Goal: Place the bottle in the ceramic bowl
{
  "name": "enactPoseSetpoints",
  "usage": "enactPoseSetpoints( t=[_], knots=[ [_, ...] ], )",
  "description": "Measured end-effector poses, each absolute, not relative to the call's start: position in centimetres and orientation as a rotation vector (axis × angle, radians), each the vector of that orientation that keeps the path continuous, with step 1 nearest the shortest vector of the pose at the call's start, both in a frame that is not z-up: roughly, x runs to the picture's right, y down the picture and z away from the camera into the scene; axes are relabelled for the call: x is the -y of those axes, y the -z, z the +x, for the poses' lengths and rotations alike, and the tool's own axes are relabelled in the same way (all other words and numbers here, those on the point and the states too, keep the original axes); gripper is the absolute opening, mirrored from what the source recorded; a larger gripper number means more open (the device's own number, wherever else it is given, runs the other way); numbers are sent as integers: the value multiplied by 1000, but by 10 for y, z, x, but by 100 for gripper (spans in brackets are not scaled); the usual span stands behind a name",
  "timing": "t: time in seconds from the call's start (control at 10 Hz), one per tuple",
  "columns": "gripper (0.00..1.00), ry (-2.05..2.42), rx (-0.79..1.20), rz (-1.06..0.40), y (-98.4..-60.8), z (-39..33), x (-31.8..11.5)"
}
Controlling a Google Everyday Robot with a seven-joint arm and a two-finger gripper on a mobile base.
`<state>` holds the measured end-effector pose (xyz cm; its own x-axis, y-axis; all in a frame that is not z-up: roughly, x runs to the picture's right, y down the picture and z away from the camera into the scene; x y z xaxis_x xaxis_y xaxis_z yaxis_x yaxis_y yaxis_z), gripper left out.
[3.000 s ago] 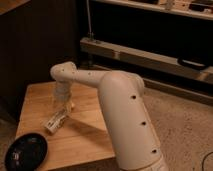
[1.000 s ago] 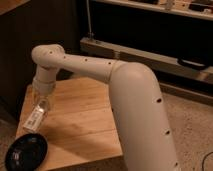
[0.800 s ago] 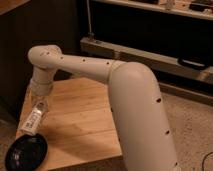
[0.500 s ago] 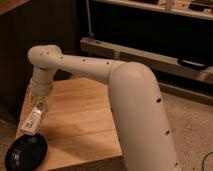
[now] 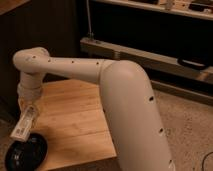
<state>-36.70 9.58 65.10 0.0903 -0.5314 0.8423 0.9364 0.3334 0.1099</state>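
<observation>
The bottle (image 5: 23, 125), slim with a white-cream label, hangs tilted from my gripper (image 5: 29, 109) at the left of the wooden table (image 5: 75, 120). The gripper is shut on the bottle's upper end. The bottle's lower end is just above the far rim of the black ceramic bowl (image 5: 26, 151), which sits at the table's front left corner. My white arm (image 5: 120, 95) reaches in from the right and covers much of the table's right side.
A dark cabinet stands behind the table. A metal rack shelf (image 5: 145, 52) runs along the back right. Speckled floor (image 5: 185, 125) lies to the right of the table.
The gripper with the bottle has moved left and up from the table's middle toward the bowl. In the last second it has shifted further left.
</observation>
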Motion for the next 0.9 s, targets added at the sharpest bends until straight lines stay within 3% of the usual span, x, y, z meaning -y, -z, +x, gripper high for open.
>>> enactPoseSetpoints(
  t=[0.2, 0.7, 0.9],
  knots=[
    [0, 1211, 867, -572, -636, -395, -129],
    [0, 1180, 859, -672, -677, -401, -190],
    [14, 1159, 851, -694, -682, -400, -197]
  ],
)
